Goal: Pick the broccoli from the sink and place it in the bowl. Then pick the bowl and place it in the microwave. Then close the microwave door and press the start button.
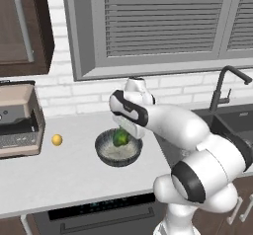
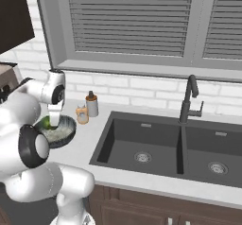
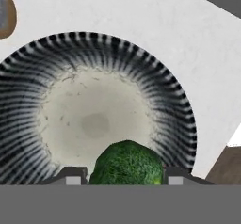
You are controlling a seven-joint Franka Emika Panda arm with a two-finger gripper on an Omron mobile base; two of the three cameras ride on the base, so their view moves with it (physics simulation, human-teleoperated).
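While the small bright green lumpy broccoli floret (image 3: 126, 164) sits clamped between the fingers of the end effector (image 3: 123, 180), it hangs directly over the pale speckled hollow of the round dark striped bowl (image 3: 56, 68) on the pale bench (image 1: 59, 172), left of the dark double-basin sink (image 2: 156, 146). The placing step is in hand; next, I judge, the fingers should part, then lift clear.

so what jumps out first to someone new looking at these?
The white arm's gripper hanging over the striped bowl on the counter, with the bright green broccoli between its fingers. Then the dark double sink to the right, and a small yellow fruit left of the bowl.
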